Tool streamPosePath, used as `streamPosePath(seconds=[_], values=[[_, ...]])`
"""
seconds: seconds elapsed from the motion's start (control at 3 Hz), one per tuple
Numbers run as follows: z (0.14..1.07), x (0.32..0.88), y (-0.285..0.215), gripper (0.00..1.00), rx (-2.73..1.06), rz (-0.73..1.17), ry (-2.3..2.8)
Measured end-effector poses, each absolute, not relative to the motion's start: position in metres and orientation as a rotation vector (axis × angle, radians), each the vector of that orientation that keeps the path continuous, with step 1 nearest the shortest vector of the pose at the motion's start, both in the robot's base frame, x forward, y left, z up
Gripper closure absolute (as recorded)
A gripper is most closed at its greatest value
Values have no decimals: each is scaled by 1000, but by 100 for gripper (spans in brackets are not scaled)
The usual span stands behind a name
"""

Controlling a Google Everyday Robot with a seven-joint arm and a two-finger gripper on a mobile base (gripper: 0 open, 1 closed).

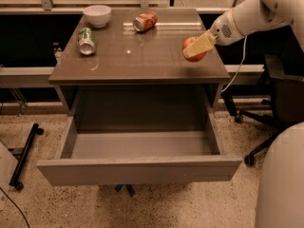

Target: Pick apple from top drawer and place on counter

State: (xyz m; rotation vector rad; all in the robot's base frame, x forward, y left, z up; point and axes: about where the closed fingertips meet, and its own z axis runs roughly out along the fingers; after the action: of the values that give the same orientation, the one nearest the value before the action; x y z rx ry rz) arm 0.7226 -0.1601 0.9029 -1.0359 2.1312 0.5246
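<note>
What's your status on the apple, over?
Status: gripper shut on apple, over counter's right side; top drawer open. Farther back and left: bowl, green can, red can, all apart from apple.

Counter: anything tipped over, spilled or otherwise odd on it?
Two cans lie on their sides: the green can near the left edge and the red-orange can at the back. No spill shows. The bowl stands upright. The gripper holds the apple over the right side of the counter.

Above the counter [137, 56], the pincer [195, 49] hides part of the apple [188, 43].
</note>
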Motion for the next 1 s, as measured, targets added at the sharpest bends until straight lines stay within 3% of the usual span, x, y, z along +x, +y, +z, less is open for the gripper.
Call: streamPosePath(seconds=[0.33,0.67,1.0], values=[[868,749,-147,99,-898,581,2187],[849,760,-140,76,-838,614,2210],[853,765,-139,45,-811,600,2159]])
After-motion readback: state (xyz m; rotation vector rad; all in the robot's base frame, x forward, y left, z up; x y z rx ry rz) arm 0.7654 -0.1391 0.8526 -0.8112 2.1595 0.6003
